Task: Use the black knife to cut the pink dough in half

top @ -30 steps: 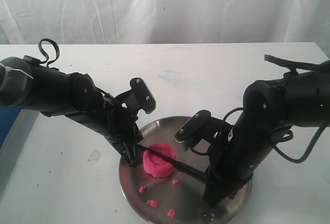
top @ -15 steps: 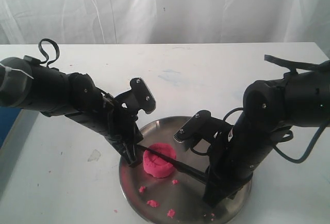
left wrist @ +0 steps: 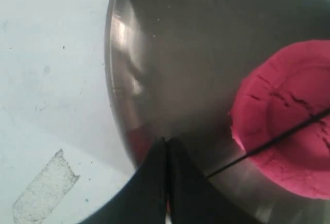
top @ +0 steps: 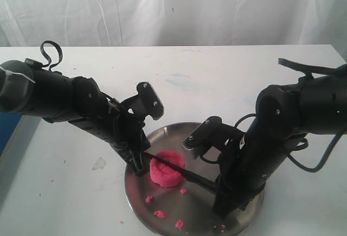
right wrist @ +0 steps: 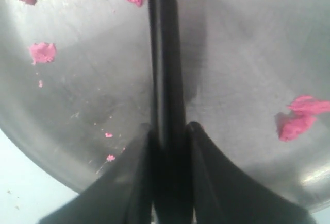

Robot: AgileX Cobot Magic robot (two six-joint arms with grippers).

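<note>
Looks mid-cut: right tool (right wrist: 168, 127) clamps black knife (top: 191, 176), blade across pink dough (top: 164, 175) at lower centre (left tool (left wrist: 166, 149) pinched shut near the tip); next likely needs a firm downward press.

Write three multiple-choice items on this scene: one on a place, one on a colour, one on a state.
1. Where does the dough sit?
A. on the bare table
B. on the steel plate
C. in a bowl

2. What colour are the crumbs?
A. pink
B. green
C. yellow

3. How is the right gripper?
A. wide open and holding nothing
B. shut on the dough
C. shut on the knife

Answers:
1 B, the dough lies inside the plate's rim.
2 A, the crumbs match the dough's pink.
3 C, the right wrist view shows the black handle clamped between the fingers.
</note>
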